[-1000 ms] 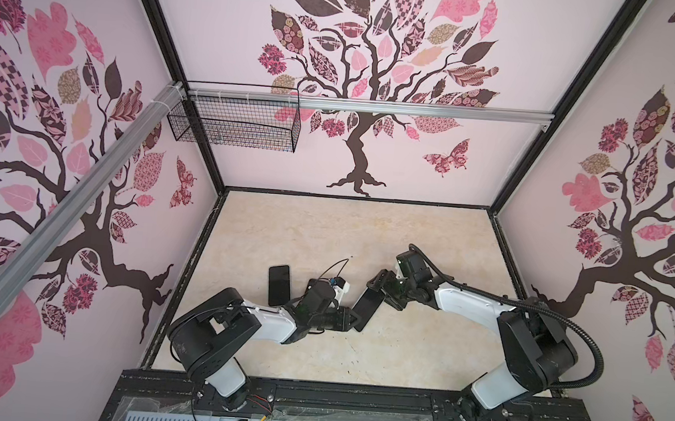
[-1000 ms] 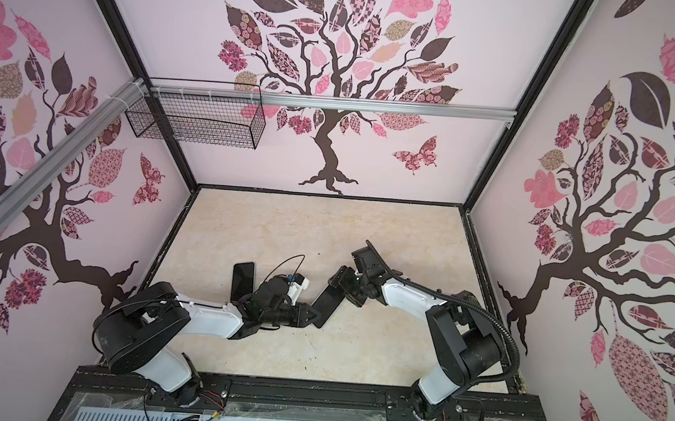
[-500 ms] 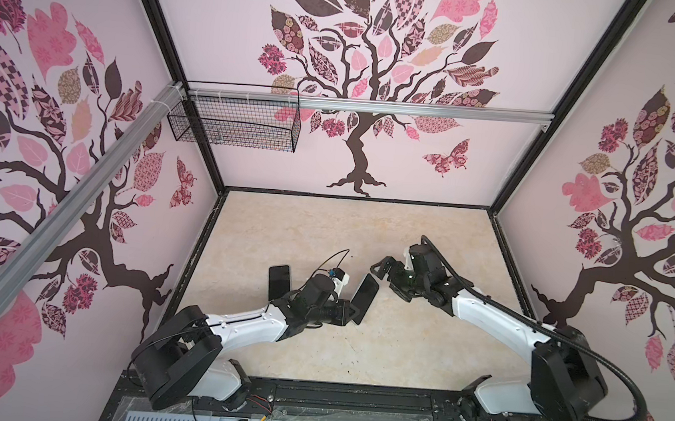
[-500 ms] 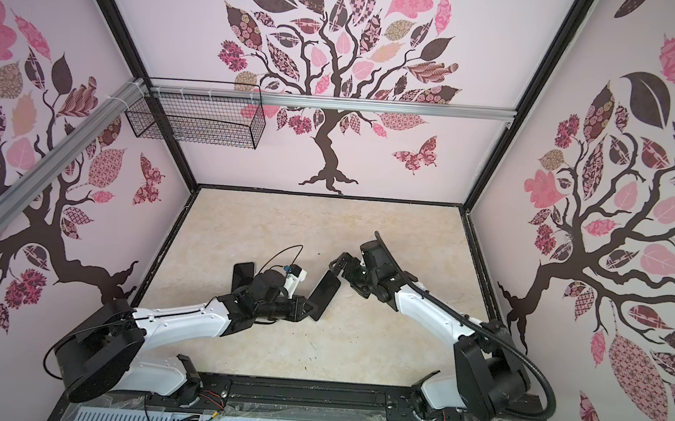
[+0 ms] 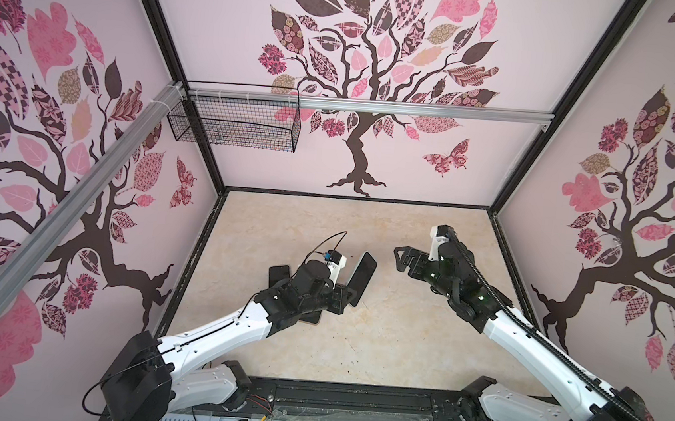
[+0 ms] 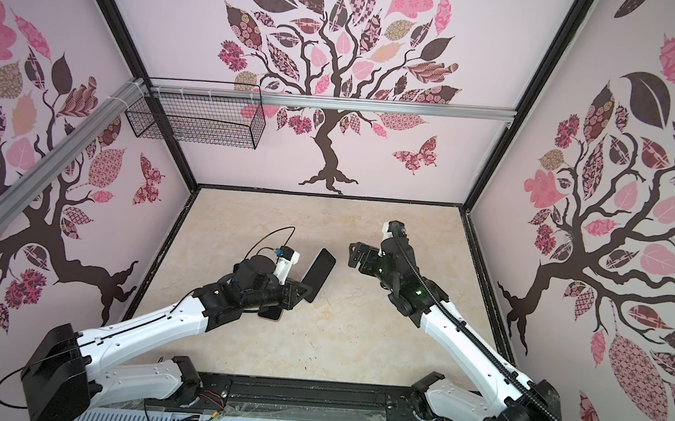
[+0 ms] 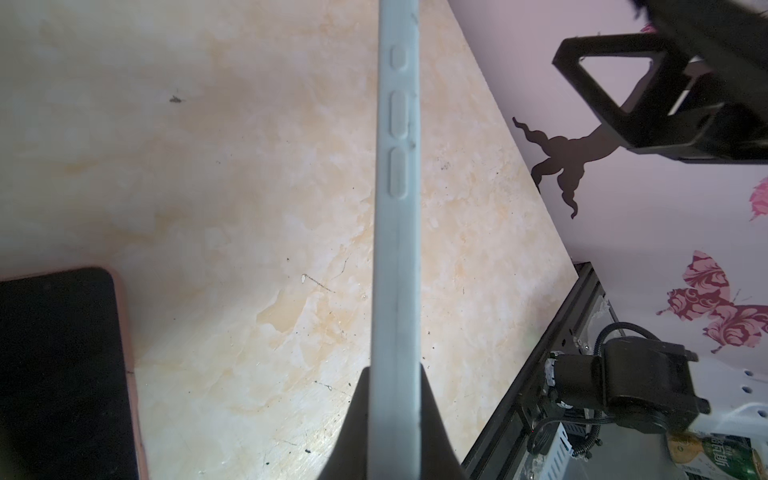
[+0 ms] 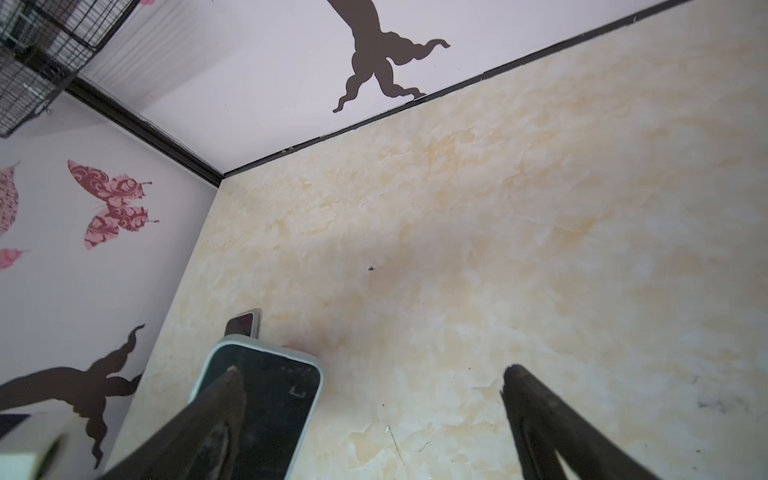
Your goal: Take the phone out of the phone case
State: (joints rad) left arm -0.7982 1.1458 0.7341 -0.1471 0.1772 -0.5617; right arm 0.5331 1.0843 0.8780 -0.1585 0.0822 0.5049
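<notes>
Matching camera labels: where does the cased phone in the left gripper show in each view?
In a top view: cased phone near the middle, held up by the left gripper.
In a top view: phone in the same place.
Left wrist: phone edge-on, clamped between that gripper's fingers.
Right wrist: phone screen-on, partly behind a finger.
Shared landmark: the open right gripper's fingers, facing the phone.

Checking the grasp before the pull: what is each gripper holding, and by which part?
The left gripper clamps the cased phone at its lower end; the right gripper is open, holding nothing.
</notes>
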